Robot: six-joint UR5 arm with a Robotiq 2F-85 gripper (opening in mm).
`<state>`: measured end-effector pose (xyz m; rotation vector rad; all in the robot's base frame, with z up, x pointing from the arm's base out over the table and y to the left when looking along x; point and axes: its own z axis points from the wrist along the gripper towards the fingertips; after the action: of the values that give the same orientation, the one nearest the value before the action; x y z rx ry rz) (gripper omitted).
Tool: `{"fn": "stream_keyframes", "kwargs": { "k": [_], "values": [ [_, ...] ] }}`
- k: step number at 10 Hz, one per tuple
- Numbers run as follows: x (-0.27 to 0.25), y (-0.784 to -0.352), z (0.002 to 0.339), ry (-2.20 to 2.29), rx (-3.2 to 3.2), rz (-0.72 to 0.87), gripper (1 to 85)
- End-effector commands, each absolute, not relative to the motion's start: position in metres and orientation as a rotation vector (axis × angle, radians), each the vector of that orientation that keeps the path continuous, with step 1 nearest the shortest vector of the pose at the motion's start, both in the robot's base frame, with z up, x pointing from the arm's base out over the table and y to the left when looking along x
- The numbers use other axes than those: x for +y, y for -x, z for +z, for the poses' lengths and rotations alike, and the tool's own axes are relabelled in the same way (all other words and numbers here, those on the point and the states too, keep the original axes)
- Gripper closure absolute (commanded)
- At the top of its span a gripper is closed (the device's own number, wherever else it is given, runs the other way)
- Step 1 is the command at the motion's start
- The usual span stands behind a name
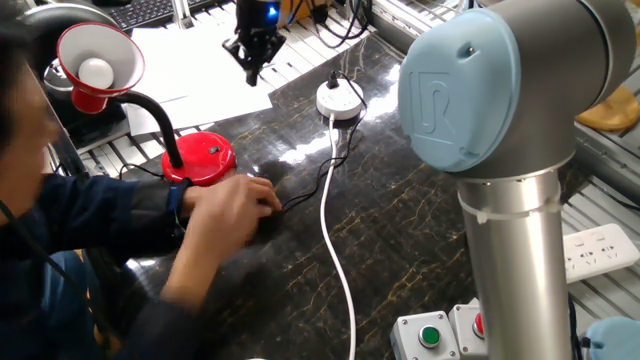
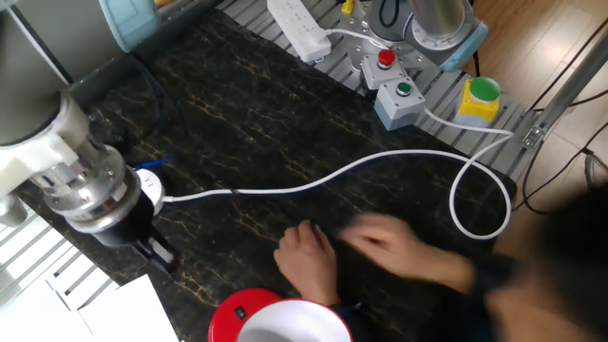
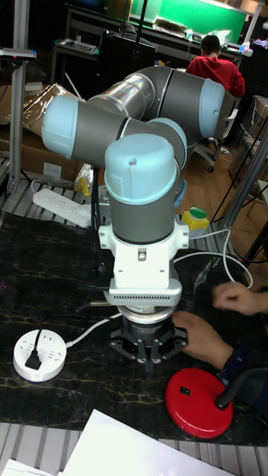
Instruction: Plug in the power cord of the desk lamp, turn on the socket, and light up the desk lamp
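Note:
The desk lamp stands at the table's left, its red shade (image 1: 95,60) raised on the black gooseneck, bulb dark, above the red base (image 1: 200,158). From above, the shade (image 2: 290,323) shows its white inside. The base (image 3: 199,401) sits right of the gripper. The round white socket (image 1: 338,100) holds the black plug (image 3: 33,359) of the power cord (image 1: 312,185). My gripper (image 1: 250,68) hangs shut and holding nothing, left of the socket (image 3: 41,353) in that view. From above, the gripper (image 2: 157,252) partly hides the socket (image 2: 152,187).
A person's hands (image 1: 225,210) move over the table beside the lamp base. A thick white cable (image 2: 332,176) crosses the table and loops at its edge. A white power strip (image 2: 299,27), button boxes (image 2: 399,95) and white paper (image 1: 190,70) lie around.

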<state>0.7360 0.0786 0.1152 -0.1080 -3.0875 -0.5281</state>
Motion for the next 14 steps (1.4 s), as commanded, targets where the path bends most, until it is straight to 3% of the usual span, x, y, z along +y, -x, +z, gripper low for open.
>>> {"fn": "stream_keyframes", "kwargs": {
  "k": [1, 4, 14],
  "values": [
    [0.110, -0.748, 0.107, 0.211, -3.088, -0.653, 84.7],
    [0.149, -0.742, 0.094, 0.299, -3.056, -0.769, 84.7],
    [0.170, -0.716, 0.046, 0.297, -3.041, -0.725, 84.7]
  ]
}}
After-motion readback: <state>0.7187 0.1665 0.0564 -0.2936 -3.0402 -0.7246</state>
